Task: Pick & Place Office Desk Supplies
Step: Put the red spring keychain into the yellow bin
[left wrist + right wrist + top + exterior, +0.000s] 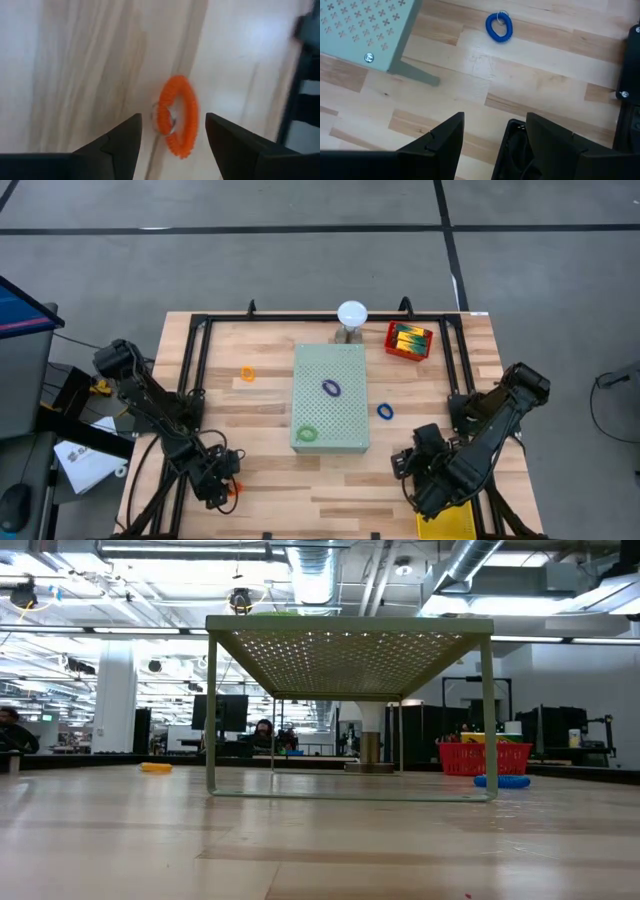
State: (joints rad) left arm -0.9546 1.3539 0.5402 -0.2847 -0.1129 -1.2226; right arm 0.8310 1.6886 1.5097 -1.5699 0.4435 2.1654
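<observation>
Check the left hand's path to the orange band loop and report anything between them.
Nothing visible blocks it. In the left wrist view the orange band loop lies flat on bare wood directly ahead of the open left hand, framed between its two fingers, not yet gripped.

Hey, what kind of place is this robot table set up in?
Probably a large open lab or industrial-style workspace: exposed ceiling ducts and strip lights overhead, rows of monitors with a person seated behind the wooden table, and a grey floor marked with black tape lines.
</observation>
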